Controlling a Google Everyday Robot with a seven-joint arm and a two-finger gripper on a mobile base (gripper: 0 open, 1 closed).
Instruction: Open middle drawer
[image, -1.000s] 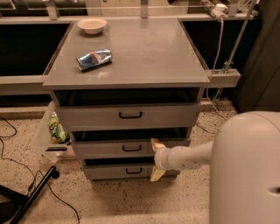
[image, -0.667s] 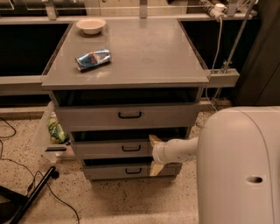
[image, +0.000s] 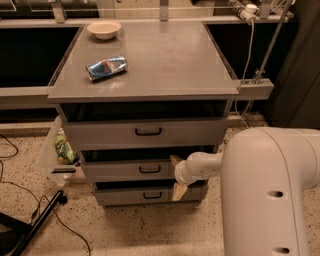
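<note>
The grey cabinet has three drawers stacked. The middle drawer has a medium grey front with a small black handle at its centre. It sits between the wider top drawer and the narrower bottom drawer. My gripper is at the right part of the middle drawer's front, just right of the handle. It is open, with one tan finger at the drawer's upper edge and the other near its lower edge. My white arm fills the lower right.
On the cabinet top lie a crushed blue can and a cream bowl. A clear bin with a green bag stands on the floor at the left. Cables and a black stand leg cross the floor.
My arm has swung closer to the camera and fills more of the view. The gripper has shifted slightly up and left along the middle drawer's front. The drawers have not moved.
</note>
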